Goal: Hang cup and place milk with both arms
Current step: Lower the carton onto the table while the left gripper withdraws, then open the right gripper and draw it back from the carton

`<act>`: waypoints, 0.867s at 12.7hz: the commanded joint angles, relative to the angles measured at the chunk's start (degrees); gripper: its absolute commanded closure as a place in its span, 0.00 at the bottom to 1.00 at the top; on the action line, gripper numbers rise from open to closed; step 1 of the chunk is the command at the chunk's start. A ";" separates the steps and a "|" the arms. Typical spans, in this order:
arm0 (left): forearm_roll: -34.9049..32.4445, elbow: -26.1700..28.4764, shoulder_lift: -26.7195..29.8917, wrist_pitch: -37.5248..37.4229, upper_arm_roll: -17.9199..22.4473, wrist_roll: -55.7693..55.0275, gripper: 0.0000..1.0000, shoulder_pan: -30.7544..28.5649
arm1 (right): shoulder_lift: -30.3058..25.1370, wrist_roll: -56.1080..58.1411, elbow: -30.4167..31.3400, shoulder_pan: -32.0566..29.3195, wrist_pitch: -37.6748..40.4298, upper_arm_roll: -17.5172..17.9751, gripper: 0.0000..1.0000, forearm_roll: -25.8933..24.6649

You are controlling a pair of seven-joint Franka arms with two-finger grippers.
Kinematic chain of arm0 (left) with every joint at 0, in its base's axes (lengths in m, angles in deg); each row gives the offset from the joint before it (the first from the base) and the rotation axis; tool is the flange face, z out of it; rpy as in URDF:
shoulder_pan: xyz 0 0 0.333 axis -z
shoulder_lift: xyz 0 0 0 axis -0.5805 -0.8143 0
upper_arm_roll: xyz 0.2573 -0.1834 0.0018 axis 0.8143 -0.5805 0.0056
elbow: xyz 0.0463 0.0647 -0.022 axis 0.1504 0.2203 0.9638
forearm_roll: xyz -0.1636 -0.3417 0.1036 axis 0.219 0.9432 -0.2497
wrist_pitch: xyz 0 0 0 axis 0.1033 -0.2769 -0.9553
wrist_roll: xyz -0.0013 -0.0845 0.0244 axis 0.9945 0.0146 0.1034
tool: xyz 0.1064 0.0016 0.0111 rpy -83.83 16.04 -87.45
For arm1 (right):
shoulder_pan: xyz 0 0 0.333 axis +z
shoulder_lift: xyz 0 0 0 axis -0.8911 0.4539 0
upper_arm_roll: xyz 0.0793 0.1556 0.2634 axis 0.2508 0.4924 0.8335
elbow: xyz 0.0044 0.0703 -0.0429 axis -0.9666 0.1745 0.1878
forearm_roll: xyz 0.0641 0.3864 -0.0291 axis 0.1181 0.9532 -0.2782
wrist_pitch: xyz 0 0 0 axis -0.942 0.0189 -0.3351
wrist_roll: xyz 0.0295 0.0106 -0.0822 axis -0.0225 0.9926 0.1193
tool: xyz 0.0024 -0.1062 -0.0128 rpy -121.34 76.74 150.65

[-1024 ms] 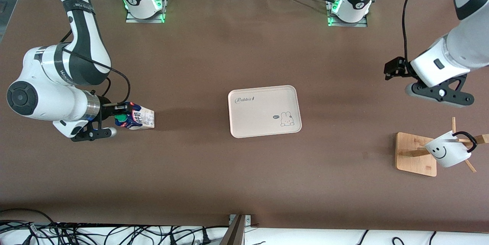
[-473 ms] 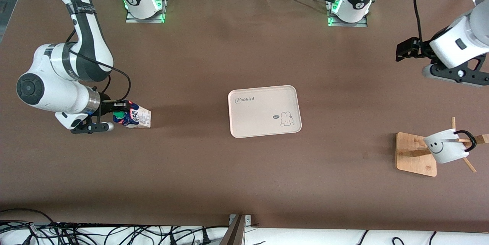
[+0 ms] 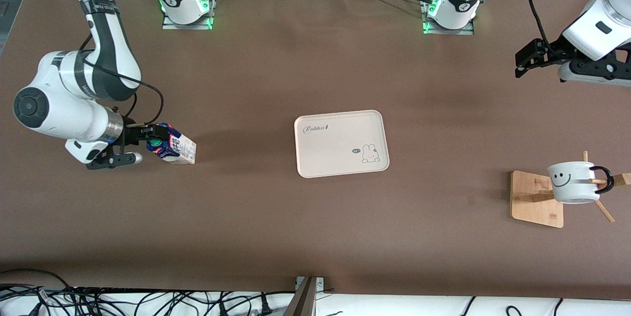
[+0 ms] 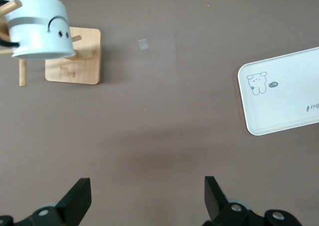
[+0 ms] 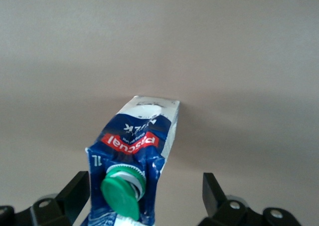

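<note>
Cup (image 3: 572, 183) hangs on wooden rack (image 3: 536, 198) — done; left gripper (image 4: 144, 201) wide, empty, waiting | milk carton (image 3: 173, 147) on table, off tray (image 3: 341, 143); right gripper (image 5: 144, 198) jaws apart, straddling it | next — regrasp, carry to tray

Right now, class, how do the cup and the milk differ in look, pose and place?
1. The cup is white with a smiley face; the milk has a blue top, green cap and beige body.
2. The cup hangs by its handle on the wooden rack; the milk stands tilted on the table.
3. The cup is on the left arm's side, the milk at the right arm's end.

Neither is on the tray.
</note>
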 commanded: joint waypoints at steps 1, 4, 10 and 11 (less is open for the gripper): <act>-1.39 0.26 0.07 1.09 0.58 -1.51 0.00 0.97 | -0.42 -0.85 -4.76 -1.19 4.63 0.12 0.00 1.00; -1.13 -2.13 -2.05 0.73 -0.03 -1.68 0.00 0.97 | -2.69 -4.29 -9.34 -0.66 10.51 0.21 0.00 -1.72; -0.86 -4.32 -4.16 1.17 -1.88 -2.39 0.00 1.14 | -14.99 -5.00 -9.97 -0.49 22.74 0.73 0.00 -6.21; -0.77 -4.32 -4.07 1.17 -2.23 -2.39 0.00 1.14 | -16.92 -5.00 -8.92 -0.40 23.63 0.73 0.00 -6.30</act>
